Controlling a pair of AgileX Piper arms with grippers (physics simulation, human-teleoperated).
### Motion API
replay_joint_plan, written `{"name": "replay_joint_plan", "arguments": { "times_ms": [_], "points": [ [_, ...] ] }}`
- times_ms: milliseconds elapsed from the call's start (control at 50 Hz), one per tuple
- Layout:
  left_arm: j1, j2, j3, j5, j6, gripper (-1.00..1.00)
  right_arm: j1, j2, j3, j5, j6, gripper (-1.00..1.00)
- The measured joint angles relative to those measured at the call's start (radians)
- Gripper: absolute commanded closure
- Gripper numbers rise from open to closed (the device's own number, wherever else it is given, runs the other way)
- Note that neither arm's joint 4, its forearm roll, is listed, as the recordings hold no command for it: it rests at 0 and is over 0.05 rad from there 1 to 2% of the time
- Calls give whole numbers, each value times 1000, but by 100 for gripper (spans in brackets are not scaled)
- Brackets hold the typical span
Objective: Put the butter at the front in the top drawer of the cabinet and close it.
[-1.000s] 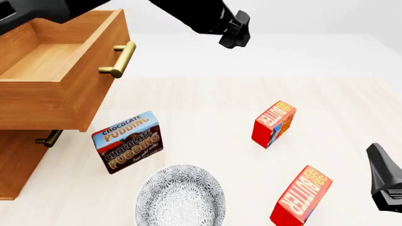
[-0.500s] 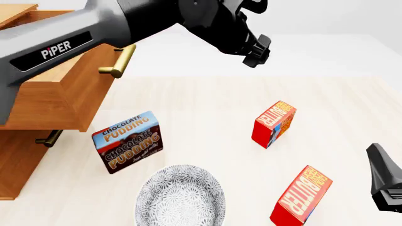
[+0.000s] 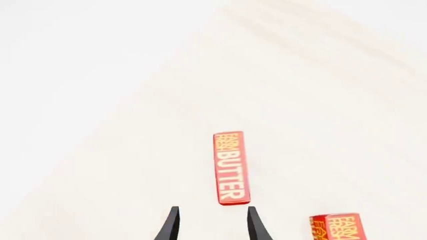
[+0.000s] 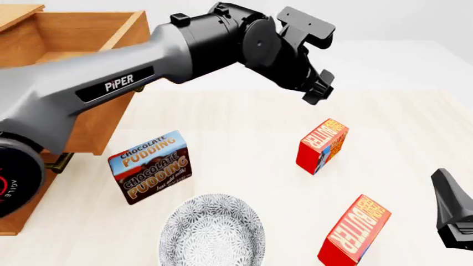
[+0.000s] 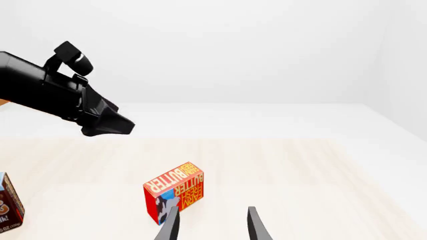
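Observation:
Two butter cartons stand on the table: the front one [image 4: 355, 230] and a farther one [image 4: 323, 145]. My left gripper [image 4: 318, 91] hangs open and empty, high above the farther carton. The left wrist view shows one carton's red top [image 3: 230, 167] just past my open left fingertips [image 3: 172, 225], and a second carton [image 3: 337, 227] at the picture's edge. My right gripper [image 4: 454, 213] is open and empty, right of the front butter. The right wrist view shows one butter [image 5: 175, 191] beyond it. The top drawer [image 4: 66, 33] of the cabinet [image 4: 19, 221] stands pulled open.
A Chocolate Pudding box [image 4: 150, 166] stands in front of the cabinet. A patterned grey bowl [image 4: 212, 230] sits at the front edge, left of the front butter. My left arm [image 4: 118, 83] crosses over the open drawer. The lower drawer's handle [image 4: 55, 162] shows below it.
My left arm has swung right and down from near the drawer, bringing its gripper over the farther butter. The right gripper, the boxes and the drawer have not moved.

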Motion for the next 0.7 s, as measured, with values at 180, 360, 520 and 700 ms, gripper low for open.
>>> {"name": "replay_joint_plan", "arguments": {
  "times_ms": [180, 360, 520, 700],
  "points": [
    [-14, 43, -14, -18, -21, -100, 0, 0, 0, 0, 0, -100],
    [-24, 84, -28, -42, -49, -100, 0, 0, 0, 0, 0, -100],
    [-29, 111, -32, -66, -73, -100, 0, 0, 0, 0, 0, -100],
    [-32, 138, -22, -102, -100, -100, 0, 0, 0, 0, 0, -100]
  ]
}}
